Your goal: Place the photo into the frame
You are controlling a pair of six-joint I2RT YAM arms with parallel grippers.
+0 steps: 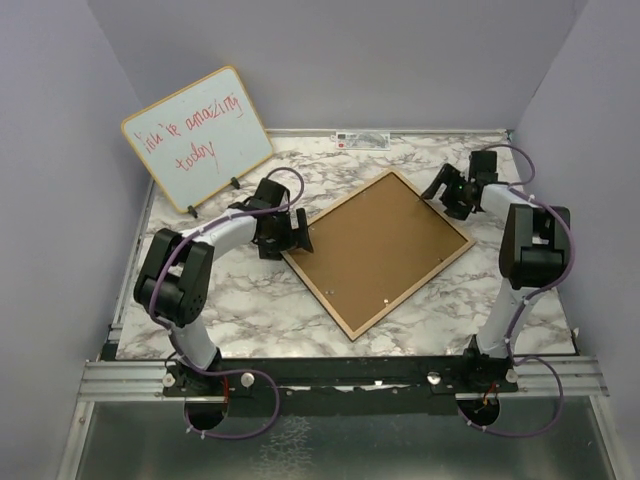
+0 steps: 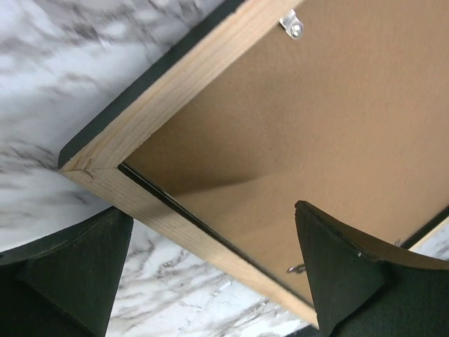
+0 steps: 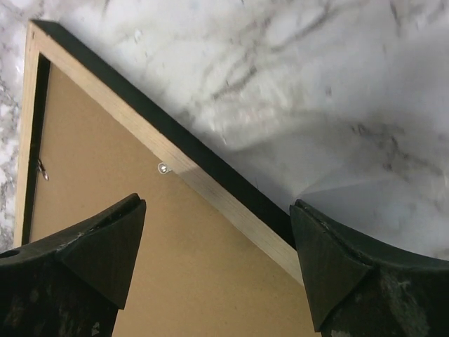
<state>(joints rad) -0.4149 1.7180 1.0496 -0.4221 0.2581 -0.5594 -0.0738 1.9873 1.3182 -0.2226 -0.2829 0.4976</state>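
1. While both arms hover over the marble table (image 1: 250,310), the frame (image 1: 318,297) lies face down at its centre. It is turned like a diamond, with the light wood side up and the black face against the marble.
2. A brown board (image 1: 380,250) fills the opening and appears to sit within the rails. A metal tab (image 2: 293,25) shows at one rail's inner edge, but I cannot tell whether it is turned to lock the board.
3. No photo is in sight, either on the table or in a gripper. It may lie beneath the board, print side down, or be somewhere out of view; nothing here settles which.
4. At the frame's left corner hangs the left gripper (image 1: 296,234), its fingers spread wide and empty. One finger is over marble and the other over the board, with the rail between them.
5. Near the far right rail the right gripper (image 1: 441,193) is poised the same way, fingers apart and gripping nothing, straddling the wood edge.
6. If the photo is already under the board, the job looks close to done, with perhaps only tabs to turn. If it is not, the loading itself is all left to do: lift the board, lay the print in and close up.
7. At back left a whiteboard (image 1: 198,135) with red handwriting stands well apart from the frame.
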